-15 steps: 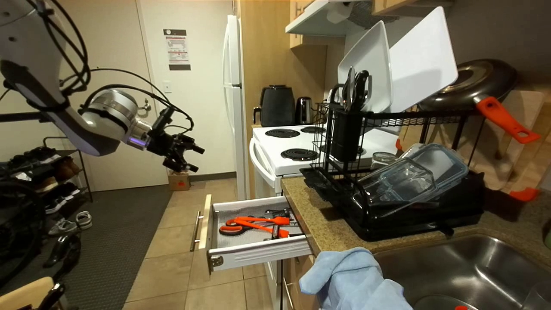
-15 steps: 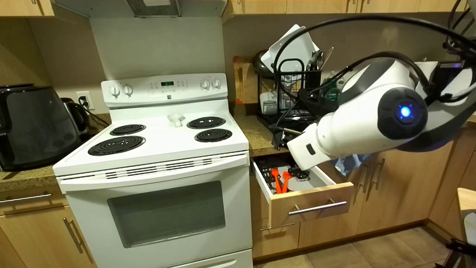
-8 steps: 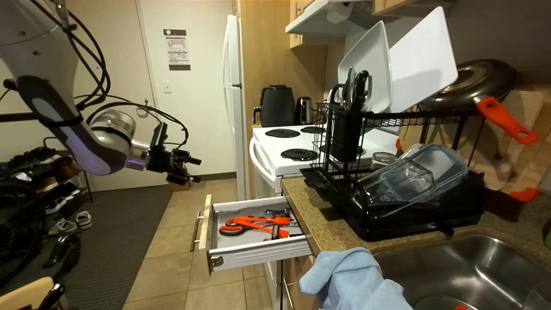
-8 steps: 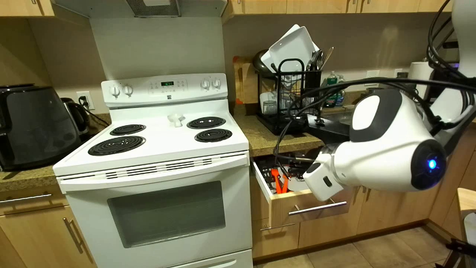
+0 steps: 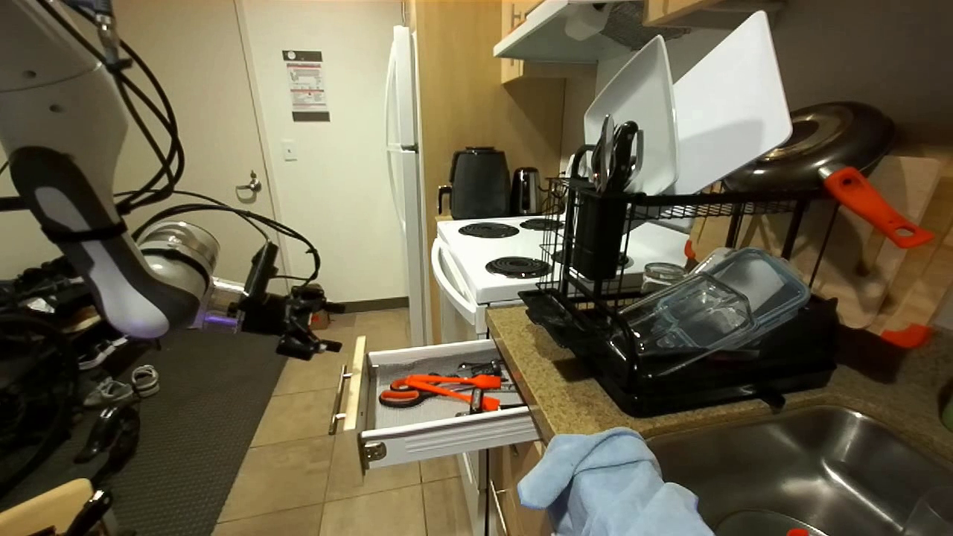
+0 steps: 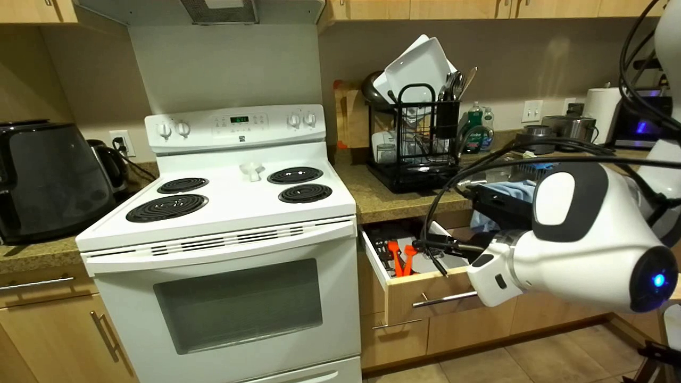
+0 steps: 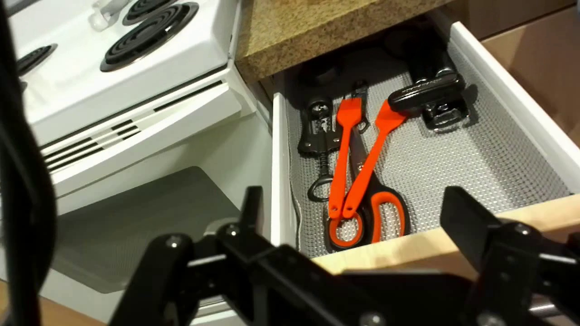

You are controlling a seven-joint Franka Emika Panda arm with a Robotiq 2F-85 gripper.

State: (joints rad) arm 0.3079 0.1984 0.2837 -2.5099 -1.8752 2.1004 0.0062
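Your fingers (image 7: 462, 222) stand wide apart and empty, low in the wrist view; at centre, orange-handled scissors (image 7: 375, 213) lie partly beneath two orange spatula-like utensils (image 7: 341, 168) inside the pulled-out drawer (image 7: 394, 251).

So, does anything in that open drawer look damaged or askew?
I see no damage. The slightly odd bit: in the drawer, two orange utensils lie askew across the scissors, handle ends close together, heads spread apart.

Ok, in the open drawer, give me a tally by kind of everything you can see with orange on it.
Orange utensils: 2
Scissors, black and orange: 1
Total in view: 3
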